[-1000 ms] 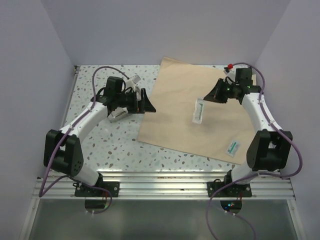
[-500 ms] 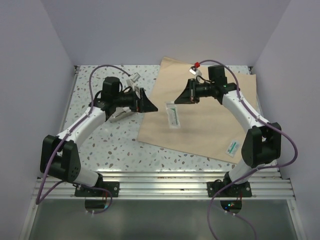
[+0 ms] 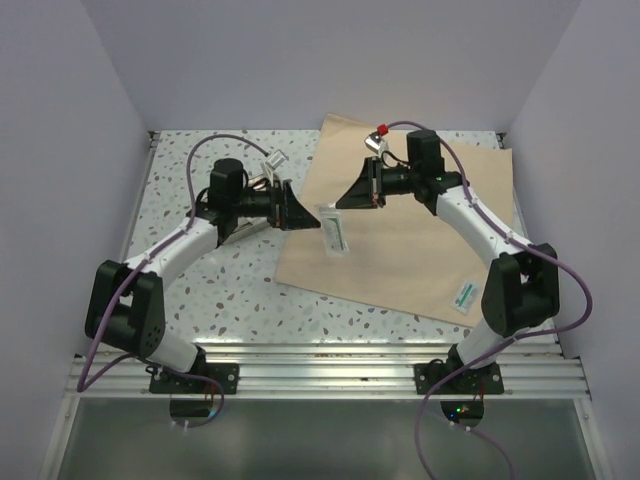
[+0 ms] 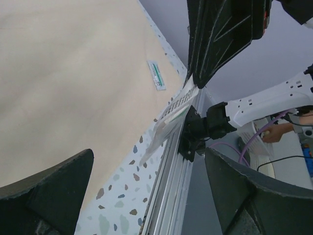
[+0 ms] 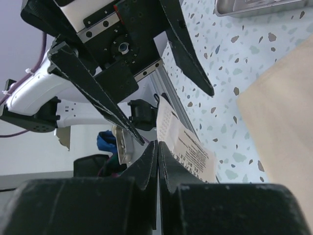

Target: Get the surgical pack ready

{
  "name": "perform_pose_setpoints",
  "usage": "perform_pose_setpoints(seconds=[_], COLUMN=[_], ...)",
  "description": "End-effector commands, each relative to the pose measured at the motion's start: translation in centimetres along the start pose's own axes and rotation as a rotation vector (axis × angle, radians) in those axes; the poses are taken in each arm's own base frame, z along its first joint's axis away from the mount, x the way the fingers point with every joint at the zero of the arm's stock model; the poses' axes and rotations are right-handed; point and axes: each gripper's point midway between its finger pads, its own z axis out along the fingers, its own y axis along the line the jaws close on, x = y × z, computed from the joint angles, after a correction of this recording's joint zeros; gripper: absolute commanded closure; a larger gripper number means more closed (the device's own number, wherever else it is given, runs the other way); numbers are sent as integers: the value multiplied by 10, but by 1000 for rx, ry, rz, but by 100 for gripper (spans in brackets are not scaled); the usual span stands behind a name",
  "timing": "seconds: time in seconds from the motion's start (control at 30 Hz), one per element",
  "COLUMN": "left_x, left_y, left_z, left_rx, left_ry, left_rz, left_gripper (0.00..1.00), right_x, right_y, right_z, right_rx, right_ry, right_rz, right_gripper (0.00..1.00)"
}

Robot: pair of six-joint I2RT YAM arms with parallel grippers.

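Observation:
The tan wrap sheet (image 3: 420,220) lies flat on the right half of the table. My right gripper (image 3: 343,203) is shut on a white gauze packet (image 3: 336,230) and holds it hanging over the sheet's left edge. The packet also shows in the right wrist view (image 5: 190,147) and the left wrist view (image 4: 168,120). My left gripper (image 3: 298,208) is open and empty, its jaws spread wide and facing the packet from the left. A second packet with green print (image 3: 467,295) lies near the sheet's front right corner. The metal tray (image 5: 254,5) sits on the table behind the left gripper.
The speckled table (image 3: 220,290) is bounded by lavender walls on three sides. An aluminium rail (image 3: 330,365) runs along the near edge by the arm bases. The left arm's purple cable (image 3: 200,150) loops above the table.
My right gripper has swung left across the sheet with the packet, from the right side to just in front of the left gripper. The left gripper has shifted slightly toward it.

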Motion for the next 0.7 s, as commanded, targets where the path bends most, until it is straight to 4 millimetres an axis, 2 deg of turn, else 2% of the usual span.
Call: perform_pose_setpoints(seconds=[0.0,0.2,0.37,0.4,0.43,0.5,0.53,0.6,0.63,0.67], left_x=[-5,-5,0,1,1,5,6,13,14,16], left_y=[-18,-35,-39,-38,-39,-36,-35,-29,-27,-24], left_z=[9,18,26,27,27,28,28,29,29,29], left_rx=[107,192,219,223,230,228,225,209,202,190], left_ry=[-13,-28,-28,-27,-25,-19,-15,8,14,24], left_rz=[59,71,45,41,41,21,16,2,31,33], left_gripper=[1,3,13,18,27,34,43,54,66,74], right_x=[0,0,-1,-1,-1,-2,-2,-3,-3,-3], right_y=[18,23,29,29,29,29,28,27,26,25], right_z=[-2,0,0,1,1,1,1,1,2,2], right_rx=[-67,-88,-103,-104,-102,-102,-98,-91,-83,-78], right_ry=[2,2,-2,-1,-3,-3,-4,-6,-5,-3], right_rz=[-11,-6,-8,-7,-7,-8,-7,-6,-5,-3], right_gripper=[100,100,100,100,100,100,100,100,100,100])
